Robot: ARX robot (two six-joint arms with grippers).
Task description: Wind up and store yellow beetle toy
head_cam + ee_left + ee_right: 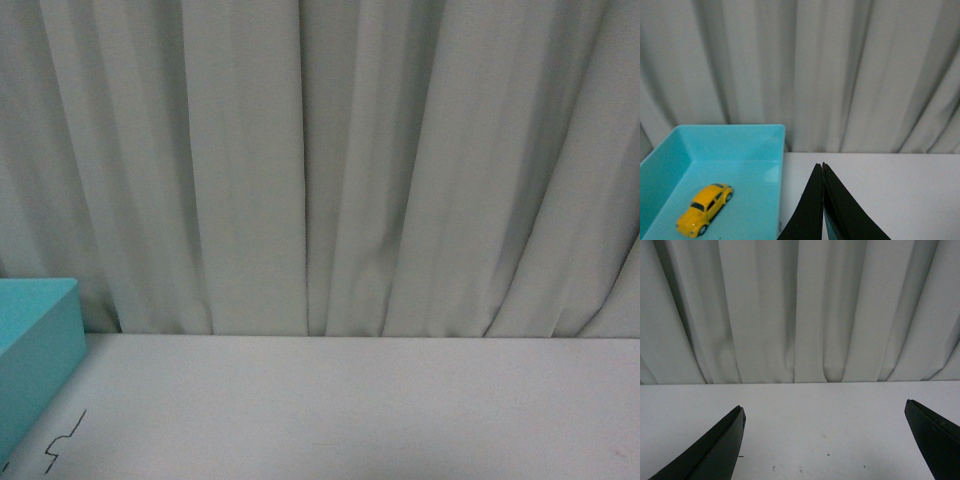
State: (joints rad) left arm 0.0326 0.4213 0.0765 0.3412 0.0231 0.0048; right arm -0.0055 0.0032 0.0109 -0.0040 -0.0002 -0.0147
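In the left wrist view the yellow beetle toy stands on its wheels inside a turquoise tray. My left gripper is shut with nothing between its black fingers, over the white table beside the tray's edge, apart from the toy. In the right wrist view my right gripper is open wide and empty over bare white table. The front view shows neither gripper nor the toy, only a corner of the turquoise tray at the left.
A grey pleated curtain hangs along the table's far edge. The white table has a small black line mark near the tray. Small dark specks lie on the table under the right gripper.
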